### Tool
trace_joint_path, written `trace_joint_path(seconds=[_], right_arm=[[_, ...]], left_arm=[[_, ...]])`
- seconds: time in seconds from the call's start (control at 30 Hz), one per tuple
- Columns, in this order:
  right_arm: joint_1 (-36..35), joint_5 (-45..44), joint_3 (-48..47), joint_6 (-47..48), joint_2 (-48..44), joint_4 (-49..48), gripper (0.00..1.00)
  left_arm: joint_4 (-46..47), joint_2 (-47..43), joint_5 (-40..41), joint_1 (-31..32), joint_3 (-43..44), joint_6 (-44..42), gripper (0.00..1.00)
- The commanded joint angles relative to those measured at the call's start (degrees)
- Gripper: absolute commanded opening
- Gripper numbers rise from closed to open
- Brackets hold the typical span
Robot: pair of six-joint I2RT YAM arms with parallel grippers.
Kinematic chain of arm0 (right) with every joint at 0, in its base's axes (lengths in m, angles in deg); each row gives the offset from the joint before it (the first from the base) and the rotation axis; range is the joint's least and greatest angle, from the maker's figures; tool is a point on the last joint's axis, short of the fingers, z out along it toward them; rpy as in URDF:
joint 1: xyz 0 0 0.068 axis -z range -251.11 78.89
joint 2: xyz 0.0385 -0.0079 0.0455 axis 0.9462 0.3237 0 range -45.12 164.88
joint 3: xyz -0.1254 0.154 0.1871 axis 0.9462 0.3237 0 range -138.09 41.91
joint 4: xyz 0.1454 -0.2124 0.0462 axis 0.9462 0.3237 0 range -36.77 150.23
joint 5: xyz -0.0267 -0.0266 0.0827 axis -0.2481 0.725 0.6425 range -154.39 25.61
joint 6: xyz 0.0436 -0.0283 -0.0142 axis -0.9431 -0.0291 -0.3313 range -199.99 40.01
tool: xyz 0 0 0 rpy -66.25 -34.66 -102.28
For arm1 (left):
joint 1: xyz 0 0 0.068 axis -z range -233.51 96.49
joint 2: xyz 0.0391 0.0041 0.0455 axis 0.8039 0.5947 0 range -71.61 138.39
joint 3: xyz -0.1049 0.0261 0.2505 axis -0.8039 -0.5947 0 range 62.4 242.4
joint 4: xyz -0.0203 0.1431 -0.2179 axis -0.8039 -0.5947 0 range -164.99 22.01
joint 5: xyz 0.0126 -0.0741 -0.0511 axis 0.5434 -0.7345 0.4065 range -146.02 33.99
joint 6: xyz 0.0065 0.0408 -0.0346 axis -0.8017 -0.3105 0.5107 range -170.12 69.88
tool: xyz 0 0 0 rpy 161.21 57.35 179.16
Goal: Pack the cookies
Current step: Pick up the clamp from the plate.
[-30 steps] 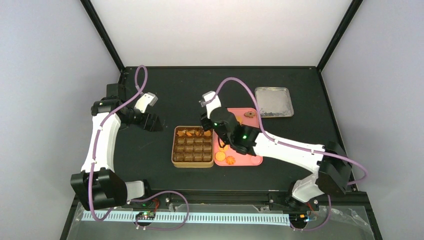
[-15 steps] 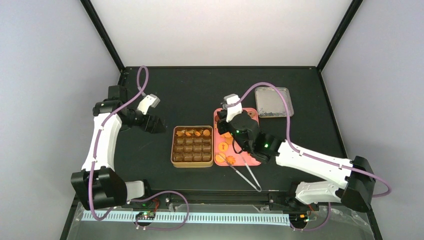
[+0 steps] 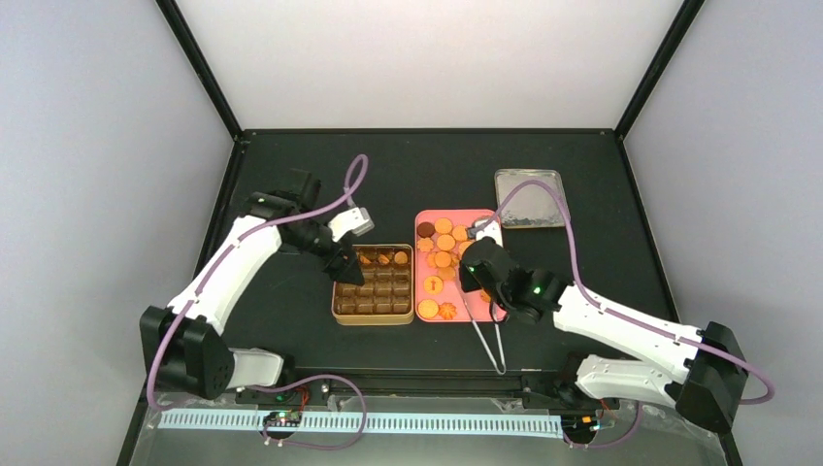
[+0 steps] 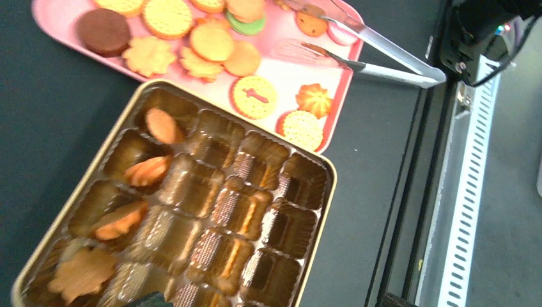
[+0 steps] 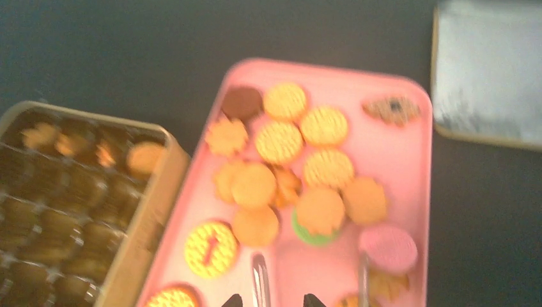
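**Both arms shift as the next cookie pick is lined up**

Since half a second ago the left arm has swung in from the desk's left side to the tin. The right arm has drawn back toward its own side, uncovering the pile.

Most of the cookies (image 3: pixel 444 243) lie heaped on the far half of the pink tray (image 5: pixel 402 166). Four sit in the far row of the tin (image 3: pixel 374 322), and its other compartments are bare. The tongs (image 4: pixel 390 69) rest their tips on the tray's near part. The right claw (image 5: pixel 270 299) hovers over them, showing two dark tips a little apart with one tine between. Whether it pinches the tongs I cannot tell. The left claw (image 3: pixel 346 269) is spread wide with nothing in it, above the tin's far-left corner.

The step looks like fetching another cookie. The pink cookie (image 5: pixel 388 248), lying against another cookie just beside one tine, seems an easier pick than the overlapped heap. Straddle it and squeeze gently, since such biscuits likely crumble. Lift clear, then release over the next free compartment.

Tin and tray sit hard side by side, so the carry is short but crosses two raised rims. The tongs' handle reaches the near edge of the desk (image 3: pixel 388 175), leaving little slack behind. A metal lid (image 3: pixel 531 197) sits just beyond the tray's far-right corner. Open room lies on the desk's far side.
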Motion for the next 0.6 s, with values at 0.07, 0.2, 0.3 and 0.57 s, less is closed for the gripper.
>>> trace_joint_path(seconds=[0.07, 0.2, 0.3, 0.57], right_arm=[[2.06, 5.26, 1.90, -11.96, 3.84, 15.05, 0.30], [2.18, 3.84, 1.52, -15.20, 8.22, 19.03, 0.30], [2.26, 4.13, 2.59, -16.70, 9.20, 19.31, 0.30], [2.24, 5.12, 7.10, -18.34, 7.34, 18.78, 0.30]], left_arm=[[1.78, 4.62, -1.01, 5.91, 2.46, -2.08, 0.88], [-0.19, 5.21, -0.22, 6.80, 3.22, -2.97, 0.88], [-1.91, 5.09, 1.22, 6.80, 3.50, -3.89, 0.87], [-2.65, 3.85, 2.40, 6.80, 2.90, -4.73, 0.87]])
